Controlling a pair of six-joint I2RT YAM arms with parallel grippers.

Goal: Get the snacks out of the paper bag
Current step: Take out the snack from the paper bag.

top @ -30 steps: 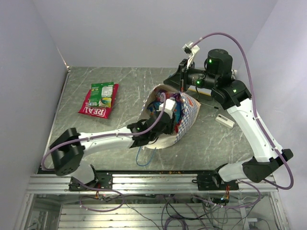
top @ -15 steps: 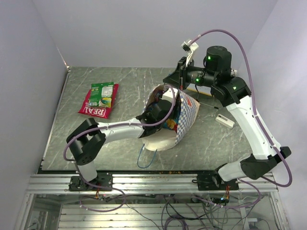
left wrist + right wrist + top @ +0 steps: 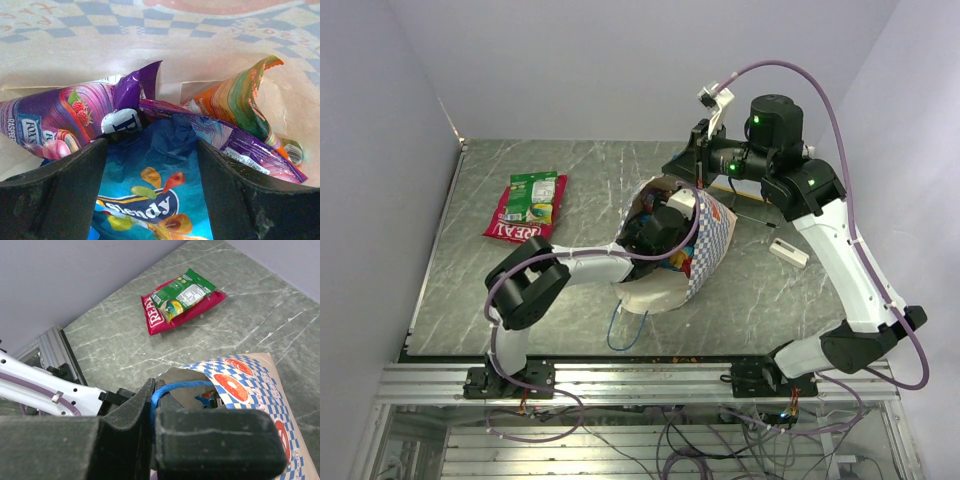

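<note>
The checkered paper bag (image 3: 715, 235) lies at the table's middle, mouth held up. My right gripper (image 3: 700, 172) is shut on its blue cord handle (image 3: 172, 388). My left gripper (image 3: 668, 228) is inside the bag, open, its fingers (image 3: 60, 195) on either side of a blue packet (image 3: 150, 200). Beside it lie a purple raspberry packet (image 3: 55, 125), another purple packet (image 3: 235, 142) and an orange-green packet (image 3: 235, 100). A red "REAL" packet (image 3: 520, 222) with a green packet (image 3: 535, 195) on it lies on the table at the far left.
A small white block (image 3: 788, 251) lies right of the bag. The bag's second blue cord handle (image 3: 625, 330) trails toward the near table edge. The grey wall stands behind the table.
My left arm has pushed further into the bag's mouth, its elbow swinging in from the left. The right gripper has stayed holding the handle up.
</note>
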